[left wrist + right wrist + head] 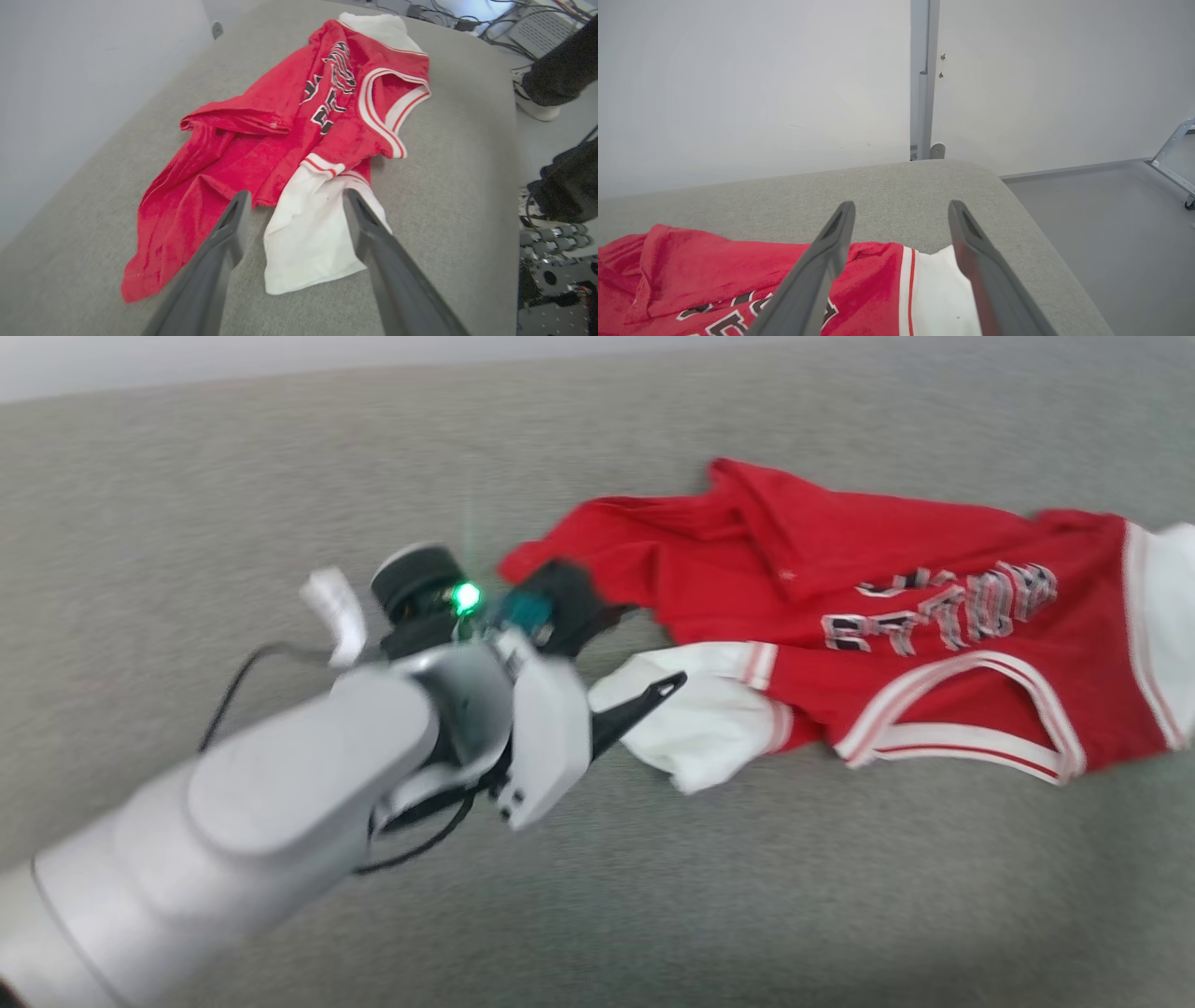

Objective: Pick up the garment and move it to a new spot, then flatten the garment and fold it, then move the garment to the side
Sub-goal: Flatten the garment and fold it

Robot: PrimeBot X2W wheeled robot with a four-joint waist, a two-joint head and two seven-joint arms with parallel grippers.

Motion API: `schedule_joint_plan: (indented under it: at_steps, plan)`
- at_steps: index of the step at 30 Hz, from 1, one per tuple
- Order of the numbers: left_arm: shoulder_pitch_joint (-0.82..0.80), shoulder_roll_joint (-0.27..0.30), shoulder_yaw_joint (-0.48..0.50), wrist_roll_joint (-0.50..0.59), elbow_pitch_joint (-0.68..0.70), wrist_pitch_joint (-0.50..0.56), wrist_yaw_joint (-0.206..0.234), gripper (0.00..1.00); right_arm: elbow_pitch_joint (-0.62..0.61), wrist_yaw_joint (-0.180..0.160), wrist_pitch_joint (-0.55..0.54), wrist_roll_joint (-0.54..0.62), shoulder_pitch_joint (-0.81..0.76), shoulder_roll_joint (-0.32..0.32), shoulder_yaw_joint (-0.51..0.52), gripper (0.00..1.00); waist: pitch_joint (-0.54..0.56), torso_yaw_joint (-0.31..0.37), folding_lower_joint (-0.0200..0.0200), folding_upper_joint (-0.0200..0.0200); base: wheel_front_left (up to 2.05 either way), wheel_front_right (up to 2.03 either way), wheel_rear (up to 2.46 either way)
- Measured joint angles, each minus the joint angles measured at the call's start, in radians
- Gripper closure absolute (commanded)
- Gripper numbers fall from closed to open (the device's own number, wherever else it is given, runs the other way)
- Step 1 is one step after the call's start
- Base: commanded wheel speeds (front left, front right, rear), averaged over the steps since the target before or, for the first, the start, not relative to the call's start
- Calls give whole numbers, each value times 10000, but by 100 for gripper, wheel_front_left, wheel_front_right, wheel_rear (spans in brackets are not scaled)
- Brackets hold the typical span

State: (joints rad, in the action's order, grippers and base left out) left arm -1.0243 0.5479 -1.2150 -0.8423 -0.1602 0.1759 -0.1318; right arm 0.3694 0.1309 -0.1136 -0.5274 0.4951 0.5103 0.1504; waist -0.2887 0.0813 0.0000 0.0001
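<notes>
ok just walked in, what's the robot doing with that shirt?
A two-armed robot is working on a red jersey-style T-shirt with white short sleeves, which lies rumpled on a grey fabric-covered surface. Both hands are open and hold nothing. The left hand is poised at one white sleeve, fingers either side of it. The right hand sits above the opposite sleeve end. The shirt is not yet flattened or folded.

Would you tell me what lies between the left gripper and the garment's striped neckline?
In the left wrist view, the garment's own white sleeve, striped cuff and red cloth lie there.
</notes>
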Motion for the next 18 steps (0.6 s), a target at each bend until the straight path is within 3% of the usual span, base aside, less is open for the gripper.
schedule_joint_plan:
  at_steps: [4,10,18]
  plan:
    - [-1335,-247,-619,-892,-293,1475,0,0,-487,0,67,-113,-146,-245,-257,0,-124,692,0,0,0,0,0]
    - [-1203,-244,-683,-642,263,4642,0,0,-809,-2,174,-127,-178,-537,-529,0,-532,1602,0,0,0,0,0]
    - [-1338,284,-669,-56,12,4667,0,0,-1057,-2,291,-123,-236,-888,-872,0,-1062,2265,0,0,0,0,0]
